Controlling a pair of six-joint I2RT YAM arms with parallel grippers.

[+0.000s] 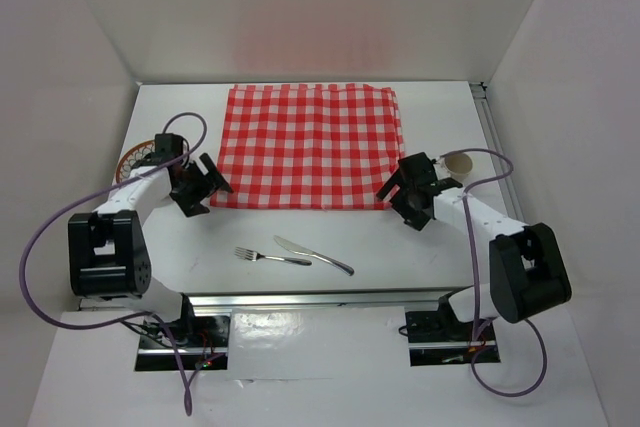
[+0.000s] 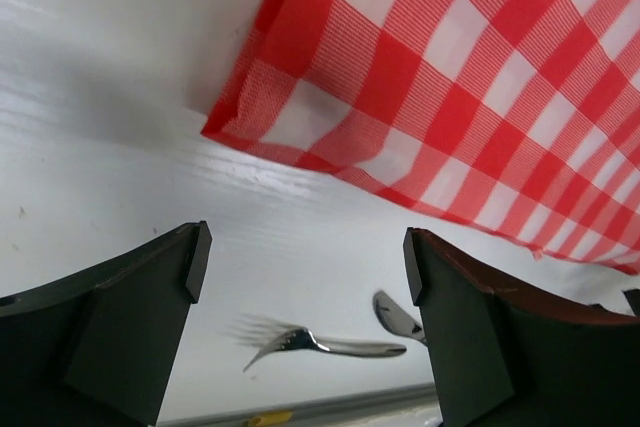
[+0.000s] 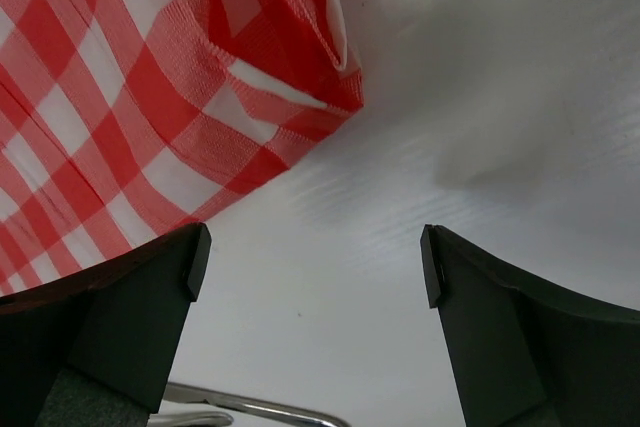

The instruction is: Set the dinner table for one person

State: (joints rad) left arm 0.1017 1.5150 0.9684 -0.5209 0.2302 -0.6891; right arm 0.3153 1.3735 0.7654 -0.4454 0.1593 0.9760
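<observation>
The white dinner table (image 1: 420,247) holds a red-and-white checked cloth (image 1: 310,145) spread flat at its middle back. A steel fork (image 1: 258,256) and a knife (image 1: 312,255) lie side by side in front of the cloth, near the front rail. My left gripper (image 1: 205,187) is open and empty just off the cloth's near-left corner (image 2: 225,127). The left wrist view shows the fork (image 2: 320,342) and the knife (image 2: 395,312) beyond its fingers. My right gripper (image 1: 395,189) is open and empty at the cloth's near-right corner (image 3: 340,97).
A plate with a brown patterned rim (image 1: 135,157) lies at the left edge, partly hidden behind the left arm. A small beige cup (image 1: 458,162) stands at the right, behind the right arm. A silver rail (image 1: 320,299) runs along the table's front edge.
</observation>
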